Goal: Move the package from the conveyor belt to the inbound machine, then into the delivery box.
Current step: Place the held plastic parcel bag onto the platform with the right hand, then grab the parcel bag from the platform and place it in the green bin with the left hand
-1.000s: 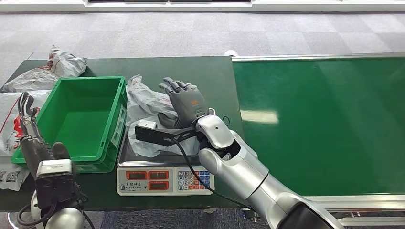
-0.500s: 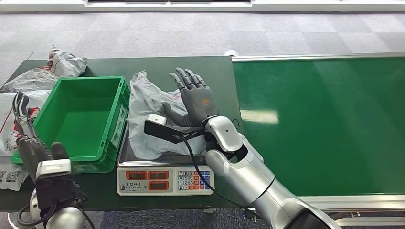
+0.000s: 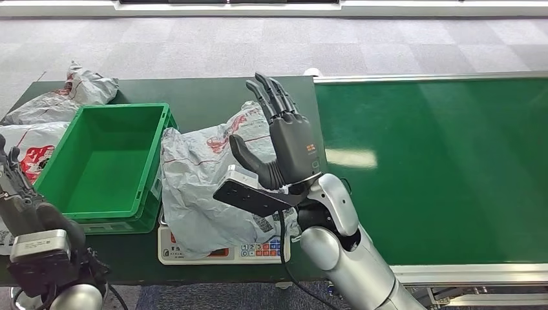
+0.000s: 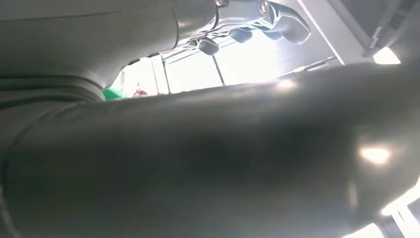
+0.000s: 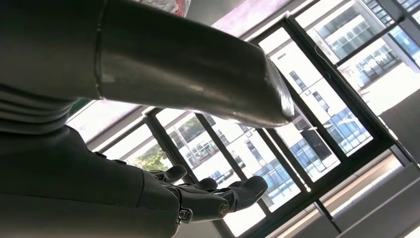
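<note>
Grey package (image 3: pixel 200 187) hides most of the scale (image 3: pixel 258 250).

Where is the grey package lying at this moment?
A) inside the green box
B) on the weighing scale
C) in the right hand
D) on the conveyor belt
B: the grey package lies spread over the scale, beside the green box; the right hand holds nothing.
</note>
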### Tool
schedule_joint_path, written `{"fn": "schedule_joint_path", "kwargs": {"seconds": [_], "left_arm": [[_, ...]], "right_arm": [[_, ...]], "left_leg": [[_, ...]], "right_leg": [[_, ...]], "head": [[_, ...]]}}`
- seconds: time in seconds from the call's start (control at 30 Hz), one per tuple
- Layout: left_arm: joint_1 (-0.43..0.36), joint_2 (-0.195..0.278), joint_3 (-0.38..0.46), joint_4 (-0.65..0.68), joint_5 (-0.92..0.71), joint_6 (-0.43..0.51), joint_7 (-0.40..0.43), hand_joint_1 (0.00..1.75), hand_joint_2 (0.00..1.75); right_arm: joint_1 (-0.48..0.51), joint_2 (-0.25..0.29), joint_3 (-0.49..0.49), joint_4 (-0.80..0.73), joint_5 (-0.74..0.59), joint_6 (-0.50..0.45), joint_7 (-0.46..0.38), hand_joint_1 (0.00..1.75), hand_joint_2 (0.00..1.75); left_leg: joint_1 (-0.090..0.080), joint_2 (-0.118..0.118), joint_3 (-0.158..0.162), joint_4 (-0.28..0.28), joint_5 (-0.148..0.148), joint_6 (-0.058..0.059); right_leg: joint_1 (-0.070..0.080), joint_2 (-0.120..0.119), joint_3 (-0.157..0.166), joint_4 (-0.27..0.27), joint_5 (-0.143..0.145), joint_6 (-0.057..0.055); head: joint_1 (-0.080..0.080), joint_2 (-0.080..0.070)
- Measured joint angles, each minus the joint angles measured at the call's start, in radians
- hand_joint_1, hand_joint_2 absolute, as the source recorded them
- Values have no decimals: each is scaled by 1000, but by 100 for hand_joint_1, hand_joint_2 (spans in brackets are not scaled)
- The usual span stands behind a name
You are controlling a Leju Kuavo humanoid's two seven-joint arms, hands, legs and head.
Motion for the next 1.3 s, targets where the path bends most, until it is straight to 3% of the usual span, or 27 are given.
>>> {"fn": "schedule_joint_path", "kwargs": {"seconds": [0.17,0.3,0.37,0.47,0.6,0.73,0.93,1.03,1.3], "left_arm": [[-3,-5,1,8,10,-6,-7,0,0],[-23,-1,-7,17,-98,-80,32,0,175],[-81,25,-41,35,-266,-232,93,0,175],[-240,86,-132,129,-477,-483,160,0,175],[-496,155,-248,347,-448,-624,151,0,175],[-654,198,-340,516,-419,-652,139,0,175],[-735,228,-405,617,-406,-658,142,0,175],[-789,235,-463,676,-406,-727,122,0,175],[-929,186,-699,1016,-303,-806,58,0,175]], "right_arm": [[58,-19,-34,-91,-29,14,-2,0,175],[95,-29,-50,-143,-26,-9,-27,0,175],[139,-41,-66,-188,-10,-19,-57,0,175],[240,-71,-95,-266,12,-34,-125,0,175],[363,-107,-152,-355,13,-106,-214,0,175],[426,-133,-196,-409,16,-134,-240,0,175],[457,-150,-219,-440,21,-139,-243,0,175],[492,-166,-232,-456,19,-179,-257,0,175],[620,-214,-254,-468,-42,-290,-320,0,175]], "left_leg": [[0,1,0,0,0,0],[0,0,0,1,0,0],[0,-4,0,1,1,1],[0,-7,-2,1,2,1],[-1,-4,-4,1,4,1],[-1,2,-4,1,4,1],[-1,3,-4,1,5,1],[-1,1,-6,1,5,1],[-3,3,-7,1,5,2]], "right_leg": [[0,1,0,0,0,0],[0,0,-2,-1,0,0],[0,-3,-2,-1,0,0],[0,-7,-1,-1,1,0],[-1,-3,-3,-1,5,1],[-1,3,-4,-1,7,1],[-1,5,-7,-1,7,1],[-1,3,-7,-1,7,1],[-3,5,-8,-1,7,2]], "head": [[0,0],[0,0],[0,0],[0,0],[0,0],[0,0],[0,0],[0,0],[0,0]]}}
